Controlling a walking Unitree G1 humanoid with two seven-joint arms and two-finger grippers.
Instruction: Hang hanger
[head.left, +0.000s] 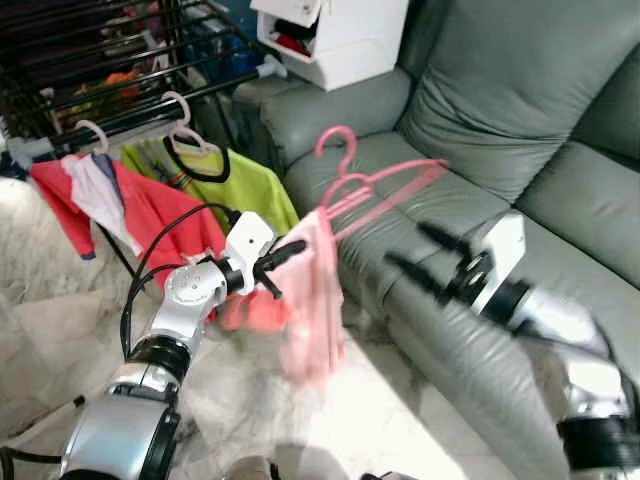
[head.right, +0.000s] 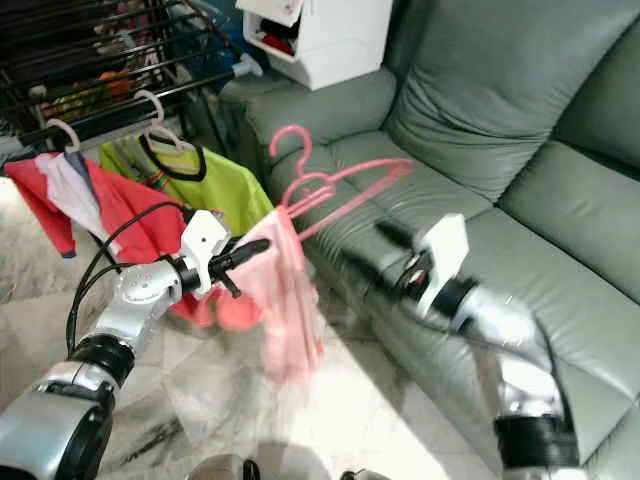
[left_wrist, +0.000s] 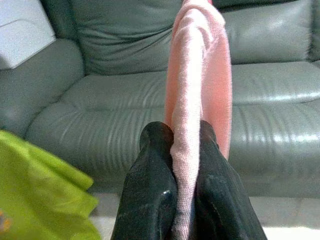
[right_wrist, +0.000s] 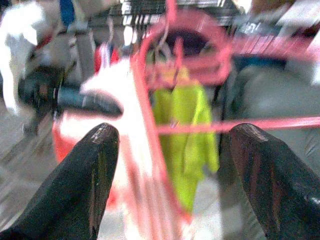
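Clamped on a fold of pink garment, the left gripper has its two black fingers pressed against the cloth from either side. Spread wide and holding nothing, the right gripper faces the pink hanger, whose bars appear blurred between and beyond its fingertips in the right wrist view.

Head views: the pink hanger is tilted in the air in front of the grey-green sofa, hook uppermost, with the pink garment draped from its lower end and hanging beside the left gripper. The right gripper is near the hanger's sofa-side end; whether it touches cannot be told.

Background: a dark drying rack carries a lime-green shirt and a red and white garment, each on a pale hanger. A white box rests on the sofa arm. No legible writing or brand mark appears on any item.
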